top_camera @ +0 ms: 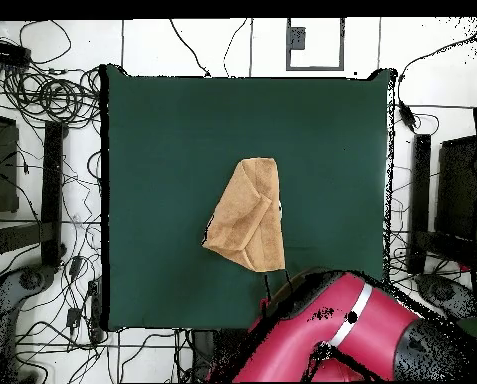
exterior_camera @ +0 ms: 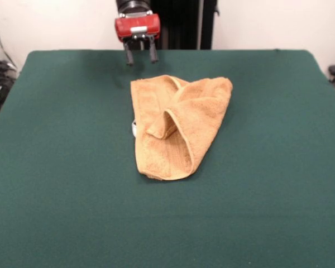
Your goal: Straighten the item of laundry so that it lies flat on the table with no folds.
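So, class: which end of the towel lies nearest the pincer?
The wide end of the towel, just below the open pincer; the narrow end points away from it.

Robotics lab: green felt desk (top_camera: 162, 150) on a white floor (top_camera: 232, 45), loose cables (top_camera: 47, 95) tangled around it, red robot arm (top_camera: 352, 325) alongside.

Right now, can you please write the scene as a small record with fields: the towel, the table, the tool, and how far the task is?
towel: golden-tan towel, folded over itself into a rough triangle, near the table's middle
tag: small white tag showing at one edge of the towel
table: dark green table, far larger than the towel
tool: red and black tool, open, holding nothing, above the table's edge beside the towel, not touching it
task state: towel not yet flat; folds remain
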Motion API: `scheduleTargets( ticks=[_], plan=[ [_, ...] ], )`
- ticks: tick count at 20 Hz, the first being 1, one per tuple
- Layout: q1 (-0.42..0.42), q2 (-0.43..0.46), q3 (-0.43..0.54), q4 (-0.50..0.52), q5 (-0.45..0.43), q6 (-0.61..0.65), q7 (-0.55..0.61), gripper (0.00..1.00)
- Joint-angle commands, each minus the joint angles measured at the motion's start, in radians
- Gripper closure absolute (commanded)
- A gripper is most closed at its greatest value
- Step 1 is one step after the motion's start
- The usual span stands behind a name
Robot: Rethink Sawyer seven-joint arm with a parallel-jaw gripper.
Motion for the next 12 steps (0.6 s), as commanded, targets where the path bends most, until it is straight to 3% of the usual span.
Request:
scheduleTargets(
  ticks=[1,7,12],
  plan=[
    [0.034,-0.033,-0.011,-0.031,-0.107,0.177,0.134,0.0],
    [0.027,-0.074,0.063,-0.022,-0.081,0.183,0.164,0.0],
    [0.059,-0.173,0.127,0.003,-0.033,0.235,0.203,0.0]
  ],
)
